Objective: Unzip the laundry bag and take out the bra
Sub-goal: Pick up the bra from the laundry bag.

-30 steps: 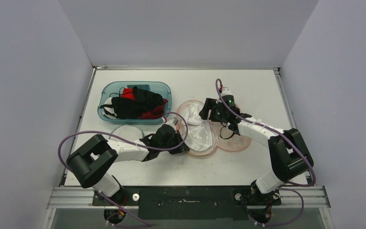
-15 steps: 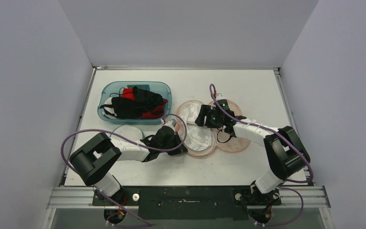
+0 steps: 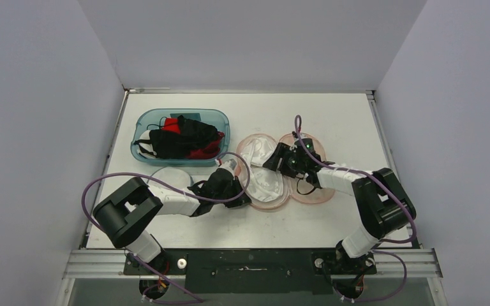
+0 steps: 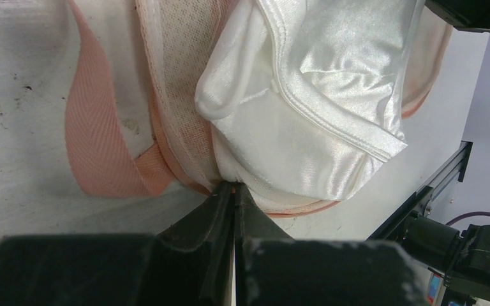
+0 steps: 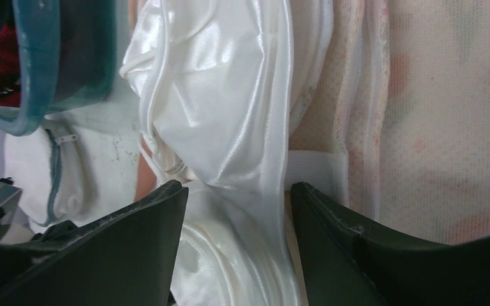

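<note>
The pink mesh laundry bag (image 3: 319, 191) lies open like a clamshell at mid-table. The white satin bra (image 3: 263, 182) lies in its left half. My left gripper (image 3: 242, 196) is shut on the bag's near pink rim (image 4: 185, 178), with the bra (image 4: 312, 95) just beyond the tips (image 4: 233, 186). My right gripper (image 3: 273, 159) is open and low over the bra's far side. In the right wrist view its fingers (image 5: 177, 194) straddle a fold of the bra (image 5: 223, 95), and the bag's mesh (image 5: 434, 127) lies to the right.
A teal bin (image 3: 141, 118) with black and red garments stands at the back left; its corner also shows in the right wrist view (image 5: 57, 51). A white mesh bag (image 3: 166, 175) lies beside my left arm. A pink strap loop (image 4: 96, 146) lies on the table.
My right gripper has come down and toward the near side onto the bra, still open. The left gripper has held its place on the bag's rim.
</note>
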